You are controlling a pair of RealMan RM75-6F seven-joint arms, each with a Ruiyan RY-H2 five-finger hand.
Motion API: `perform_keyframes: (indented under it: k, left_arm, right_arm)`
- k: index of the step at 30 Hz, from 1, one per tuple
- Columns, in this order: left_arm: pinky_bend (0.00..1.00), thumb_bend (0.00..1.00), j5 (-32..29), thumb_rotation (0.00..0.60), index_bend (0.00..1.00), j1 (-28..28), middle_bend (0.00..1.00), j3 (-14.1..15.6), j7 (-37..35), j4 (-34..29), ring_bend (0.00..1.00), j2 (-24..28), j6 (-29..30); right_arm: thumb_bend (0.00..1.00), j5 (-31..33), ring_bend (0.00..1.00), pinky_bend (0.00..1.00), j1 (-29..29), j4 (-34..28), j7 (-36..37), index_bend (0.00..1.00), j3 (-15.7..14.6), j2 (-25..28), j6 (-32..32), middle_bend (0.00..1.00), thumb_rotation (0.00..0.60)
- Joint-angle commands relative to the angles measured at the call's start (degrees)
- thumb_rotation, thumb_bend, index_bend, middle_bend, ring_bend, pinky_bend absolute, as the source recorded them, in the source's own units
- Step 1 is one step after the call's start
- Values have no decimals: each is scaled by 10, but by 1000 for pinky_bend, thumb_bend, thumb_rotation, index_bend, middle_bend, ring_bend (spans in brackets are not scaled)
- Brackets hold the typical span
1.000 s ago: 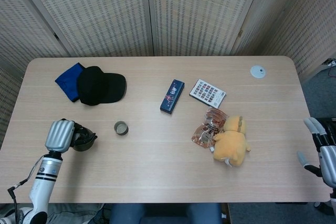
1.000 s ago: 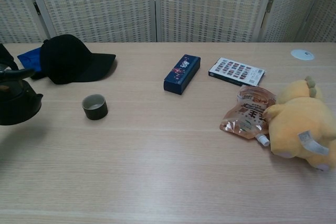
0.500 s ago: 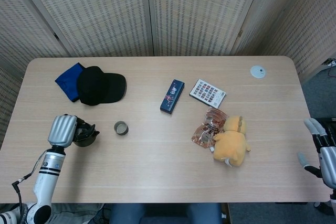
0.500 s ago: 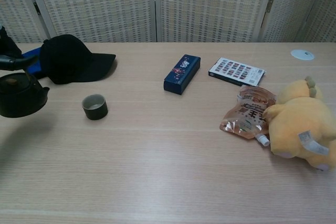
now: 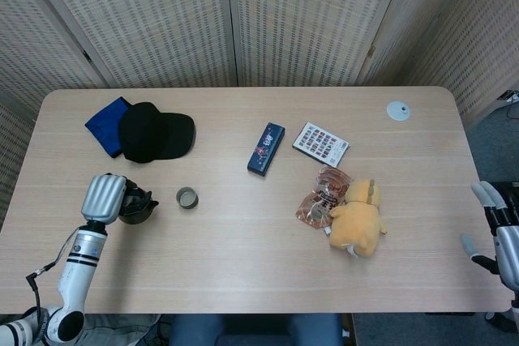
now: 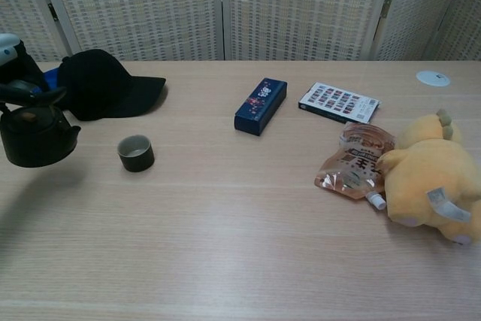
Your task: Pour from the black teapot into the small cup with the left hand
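Observation:
My left hand (image 5: 103,198) grips the handle of the black teapot (image 5: 138,207) and holds it above the table, upright, spout toward the cup. In the chest view the black teapot (image 6: 36,134) hangs at the left edge, with my left hand (image 6: 13,73) partly cut off above it. The small cup (image 5: 187,198) stands on the table just right of the pot; the small cup (image 6: 136,152) looks empty and dark green. My right hand (image 5: 495,228) hangs off the table's right edge, fingers apart, holding nothing.
A black cap (image 5: 154,132) lies on a blue cloth (image 5: 105,123) behind the pot. A dark blue box (image 5: 266,148), a printed card (image 5: 320,143), a snack pouch (image 5: 324,196), a yellow plush toy (image 5: 358,218) and a white disc (image 5: 397,110) lie further right.
My left hand has carried the teapot rightward, closer to the cup, and slightly higher in the chest view. The right hand has not moved.

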Motion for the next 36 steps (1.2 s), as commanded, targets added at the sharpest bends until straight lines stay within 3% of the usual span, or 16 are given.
perform_keyframes:
  k: [1,24,33,36]
  left_arm:
    - [564,363,1,344,1000,-3,1000,1,2,-1,1000,0,-2]
    - [564,374,11,370,1000,-46,1000,-5,43,17,1000,-26,-21]
    - [566,374,3,421,1000,-60,1000,-8,57,38,1000,-42,-24]
    - [566,374,2,478,1000,-64,1000,-9,61,51,1000,-48,-25]
  right_arm:
    - [289,0,0,11,1,-1,-1,30,2,1,1,91,600]
    - [290,2,0,11,-2,-3,-3,30,2,0,5,91,600]
    - [289,1,0,11,-4,-1,-2,30,0,1,5,91,600]
    - [289,1,0,11,-5,-1,-2,30,-1,1,4,91,600]
